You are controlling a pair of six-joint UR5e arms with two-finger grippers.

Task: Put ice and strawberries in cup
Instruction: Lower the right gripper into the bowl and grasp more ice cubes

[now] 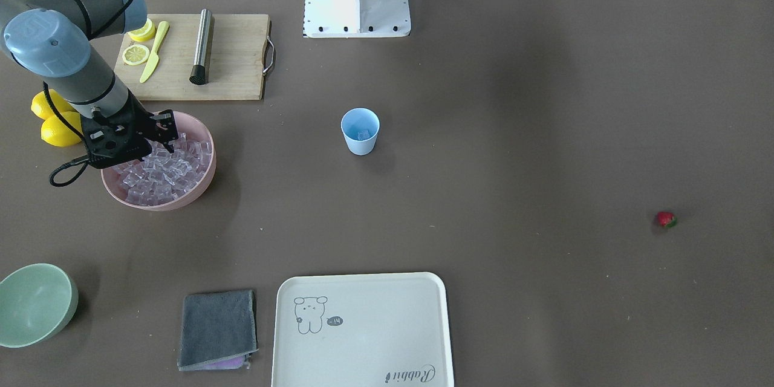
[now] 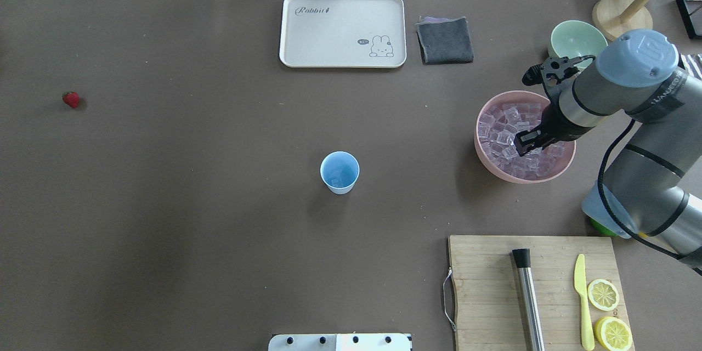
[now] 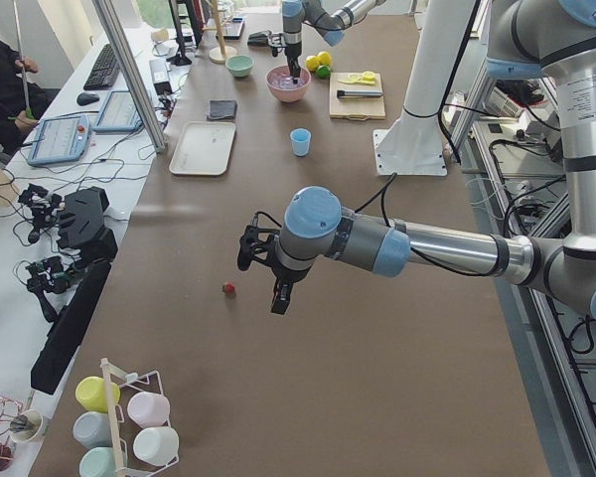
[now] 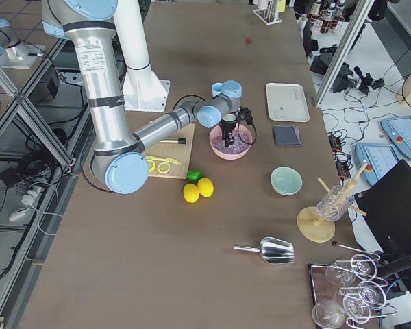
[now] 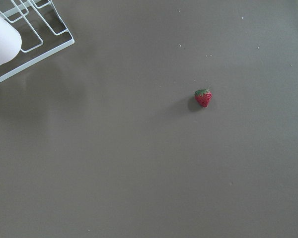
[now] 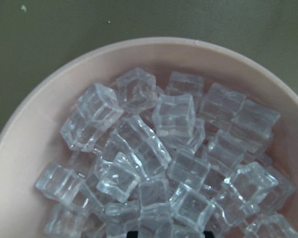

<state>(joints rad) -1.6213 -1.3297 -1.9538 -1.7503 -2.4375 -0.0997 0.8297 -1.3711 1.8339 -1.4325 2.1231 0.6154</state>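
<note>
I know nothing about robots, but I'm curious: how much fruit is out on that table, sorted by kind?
Whole lemons: 2
Cut lemon pieces: 2
Lime: 1
Strawberry: 1
Total: 6

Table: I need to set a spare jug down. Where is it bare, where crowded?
Bare: the wide stretch between the strawberry and the cup. Crowded: the end with the pink bowl of ice, right gripper, cutting board and green bowl.
</note>
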